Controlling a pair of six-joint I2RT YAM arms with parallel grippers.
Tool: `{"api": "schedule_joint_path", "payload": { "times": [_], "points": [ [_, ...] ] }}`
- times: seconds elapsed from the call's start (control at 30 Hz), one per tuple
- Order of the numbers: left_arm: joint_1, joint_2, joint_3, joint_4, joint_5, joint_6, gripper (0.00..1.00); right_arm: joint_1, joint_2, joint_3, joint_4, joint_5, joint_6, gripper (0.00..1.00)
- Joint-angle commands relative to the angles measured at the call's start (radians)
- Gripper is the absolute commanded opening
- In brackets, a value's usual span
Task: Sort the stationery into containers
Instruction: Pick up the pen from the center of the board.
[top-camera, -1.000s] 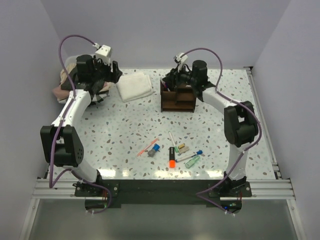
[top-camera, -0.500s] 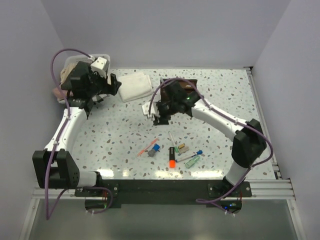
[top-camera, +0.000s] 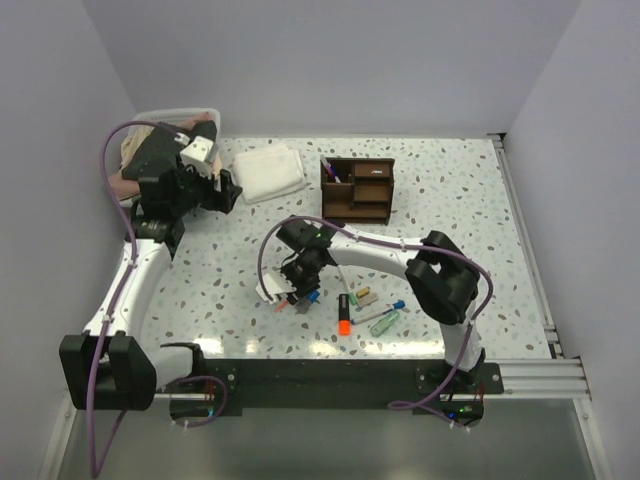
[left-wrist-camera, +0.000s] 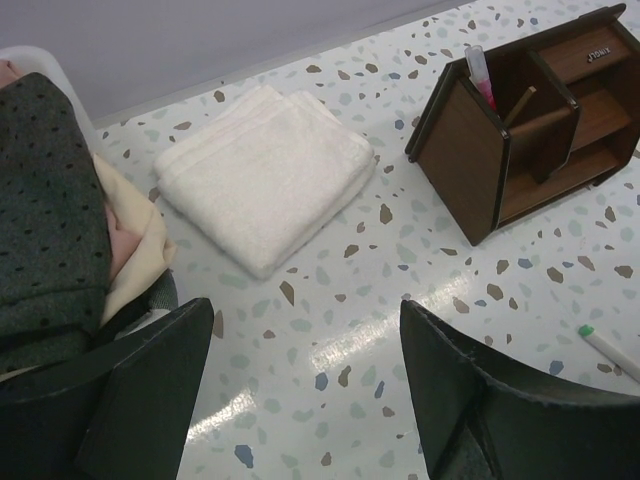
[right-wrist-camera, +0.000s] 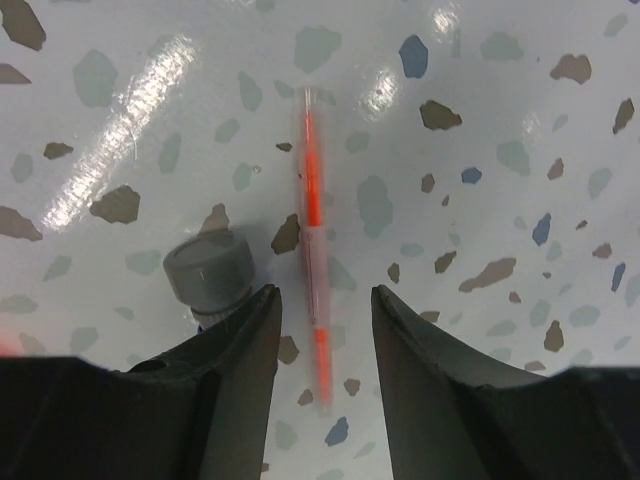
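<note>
Right wrist view: my right claw (right-wrist-camera: 322, 305) points down at a slant at the table (right-wrist-camera: 500, 120). Its two fingers (right-wrist-camera: 235, 360) stand apart and grip nothing.
Red pen: the red pen (right-wrist-camera: 311, 200) lies flat on the table, in the gap between my two fingers. A little free space remains on each side, and its far half reaches out beyond the fingertips.
Marker: the grey round end of a marker (right-wrist-camera: 208, 272) sits just beside the pen, close to the finger on the left of this view. I cannot tell if it touches it.
Top view, loose stationery: the white pen (top-camera: 345, 277), the orange highlighter (top-camera: 343, 322) and the green piece (top-camera: 386, 322) lie near my right claw on its right side, not touching it.
Organiser: the brown organiser (top-camera: 357, 190) stands well behind my right claw. A pink-topped pen (left-wrist-camera: 479, 72) is upright in its tall corner compartment.
Left claw: my left claw (left-wrist-camera: 305, 330) is wide open and empty. It hangs above the table near the folded white cloth (left-wrist-camera: 265, 175) and the white bin (top-camera: 165, 113).
Change: one second before, my right claw was at the organiser. Now it has come forward and down over the red pen. The loose pieces lie where they were, and my left arm has shifted only a little.
</note>
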Motion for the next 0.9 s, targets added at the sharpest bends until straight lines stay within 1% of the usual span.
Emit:
{"api": "schedule_joint_path", "payload": {
  "times": [0.0, 0.3, 0.53, 0.63, 0.67, 0.7, 0.73, 0.8, 0.87],
  "points": [
    [0.006, -0.036, -0.004, -0.004, 0.012, -0.007, 0.80, 0.017, 0.024, 0.060, 0.011, 0.005, -0.017, 0.44],
    [0.006, -0.040, -0.021, 0.021, 0.012, -0.026, 0.80, 0.037, 0.078, 0.085, -0.024, 0.034, -0.011, 0.41],
    [0.006, -0.035, -0.027, 0.027, 0.015, -0.031, 0.80, 0.039, 0.123, 0.086, -0.012, 0.054, 0.001, 0.39],
    [0.006, -0.032, -0.029, 0.025, 0.015, -0.029, 0.80, 0.042, 0.144, 0.085, -0.007, 0.077, 0.014, 0.31],
    [0.006, -0.032, -0.030, 0.025, 0.016, -0.029, 0.80, 0.043, 0.150, 0.085, -0.008, 0.085, 0.014, 0.28],
    [0.006, -0.029, -0.030, 0.025, 0.016, -0.031, 0.80, 0.046, 0.159, 0.080, -0.013, 0.091, 0.012, 0.20],
    [0.006, -0.029, -0.032, 0.028, 0.016, -0.032, 0.80, 0.048, 0.162, 0.072, -0.007, 0.106, 0.012, 0.17],
    [0.006, -0.024, -0.029, 0.027, 0.018, -0.034, 0.80, 0.055, 0.163, 0.040, 0.013, 0.134, 0.014, 0.15],
    [0.006, -0.023, -0.026, 0.027, 0.019, -0.034, 0.80, 0.059, 0.169, 0.020, 0.018, 0.152, 0.023, 0.16]
  ]
}}
